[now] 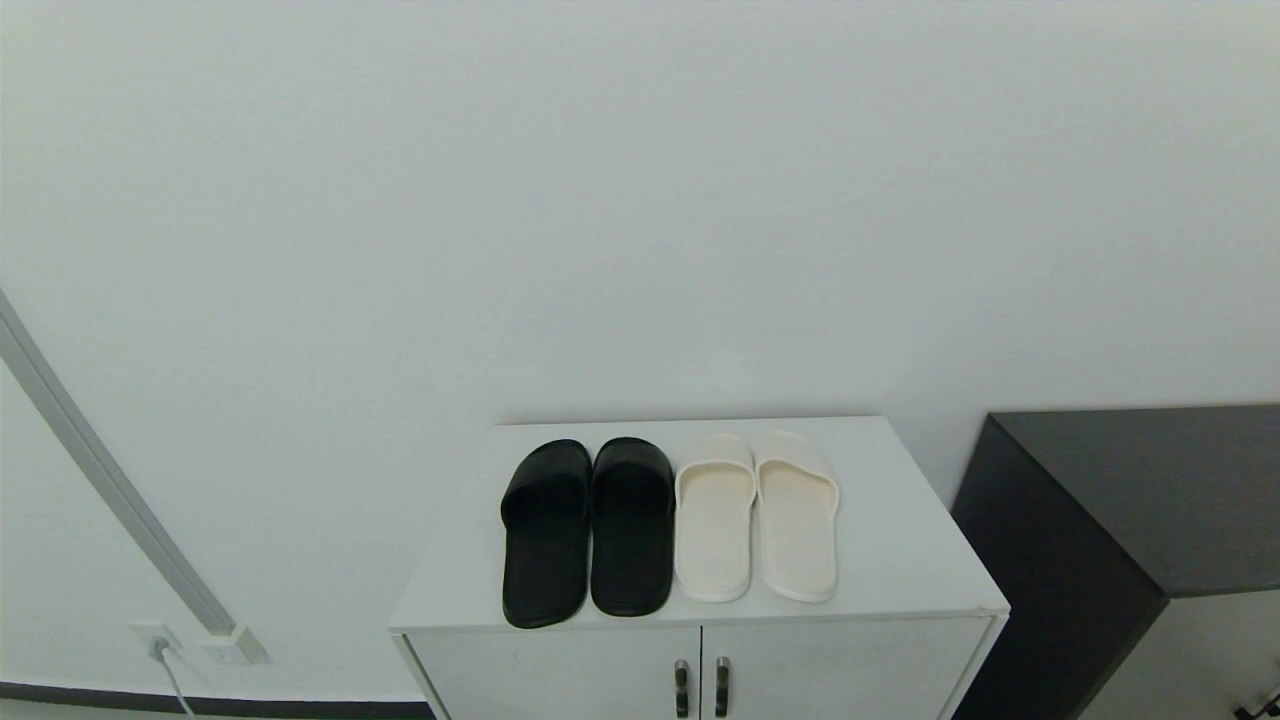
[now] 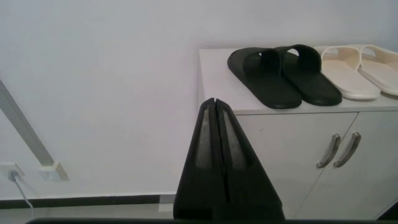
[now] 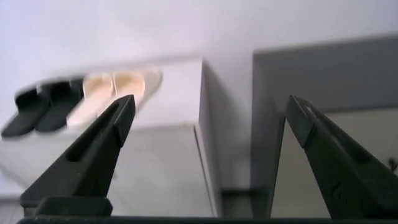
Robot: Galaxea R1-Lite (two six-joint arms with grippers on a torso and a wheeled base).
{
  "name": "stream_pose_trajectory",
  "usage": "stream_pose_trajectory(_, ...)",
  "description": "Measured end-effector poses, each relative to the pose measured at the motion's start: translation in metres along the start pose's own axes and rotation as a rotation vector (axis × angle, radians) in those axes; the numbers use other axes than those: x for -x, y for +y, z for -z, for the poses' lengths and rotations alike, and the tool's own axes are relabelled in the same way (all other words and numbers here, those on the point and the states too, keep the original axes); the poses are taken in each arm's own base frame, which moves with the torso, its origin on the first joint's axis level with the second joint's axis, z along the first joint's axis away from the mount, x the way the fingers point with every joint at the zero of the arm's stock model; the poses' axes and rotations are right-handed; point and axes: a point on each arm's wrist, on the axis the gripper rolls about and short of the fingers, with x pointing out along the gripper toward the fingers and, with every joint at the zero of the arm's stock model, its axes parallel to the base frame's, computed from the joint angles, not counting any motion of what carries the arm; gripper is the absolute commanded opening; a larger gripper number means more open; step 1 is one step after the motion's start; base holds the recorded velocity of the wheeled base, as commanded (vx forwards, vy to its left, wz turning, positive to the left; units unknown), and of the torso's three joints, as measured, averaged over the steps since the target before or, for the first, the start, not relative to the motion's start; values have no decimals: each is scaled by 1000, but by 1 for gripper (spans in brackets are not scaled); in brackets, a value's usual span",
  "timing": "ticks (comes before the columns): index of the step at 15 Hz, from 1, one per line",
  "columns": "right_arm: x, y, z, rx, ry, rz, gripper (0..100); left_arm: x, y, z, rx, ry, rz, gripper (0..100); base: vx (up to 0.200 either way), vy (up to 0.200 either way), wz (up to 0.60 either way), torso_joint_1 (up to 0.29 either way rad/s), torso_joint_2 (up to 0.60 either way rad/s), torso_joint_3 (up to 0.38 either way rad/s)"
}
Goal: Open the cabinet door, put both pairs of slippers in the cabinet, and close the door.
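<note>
A white cabinet (image 1: 900, 560) stands against the wall with both doors closed; two metal handles (image 1: 700, 687) meet at its middle. On its top lie a black pair of slippers (image 1: 588, 530) and, to their right, a cream pair of slippers (image 1: 757, 517), toes toward the wall. My left gripper (image 2: 215, 102) is shut, held off the cabinet's left front corner, below its top; the black slippers (image 2: 283, 74), cream slippers (image 2: 357, 70) and handles (image 2: 339, 150) lie beyond it. My right gripper (image 3: 208, 106) is open, out to the cabinet's right, empty, with the slippers (image 3: 81, 99) farther off.
A dark grey cabinet (image 1: 1130, 520) stands close to the right of the white one, with a narrow gap between them. A cable duct (image 1: 100, 470) runs down the wall at left to a socket (image 1: 155, 638) with a plugged cord near the floor.
</note>
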Motion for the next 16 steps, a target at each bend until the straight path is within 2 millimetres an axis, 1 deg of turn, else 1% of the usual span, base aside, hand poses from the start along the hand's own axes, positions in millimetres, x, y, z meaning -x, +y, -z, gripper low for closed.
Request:
stream_pose_trajectory(4,-41,3,-10,12,128,-71,100,0,0,0,-40,0,22,0,0,0,0,0,0,0)
stream_pose_trajectory(7,-82,12,-27,22,154,-109,100,0,-1,0,-45,1,22,0,0,0,0,0,0,0)
stream_pose_trajectory(9,-109,25,-40,25,169,-130,100,0,0,0,-45,1,22,0,0,0,0,0,0,0)
stream_pose_trajectory(11,-133,46,-53,17,176,-151,100,0,0,0,-43,1,22,0,0,0,0,0,0,0)
stream_pose_trajectory(13,-151,65,-63,16,182,-180,100,0,0,0,-42,1,22,0,0,0,0,0,0,0)
stream_pose_trajectory(16,-172,91,-65,12,212,-181,100,0,-1,0,-43,1,22,0,0,0,0,0,0,0)
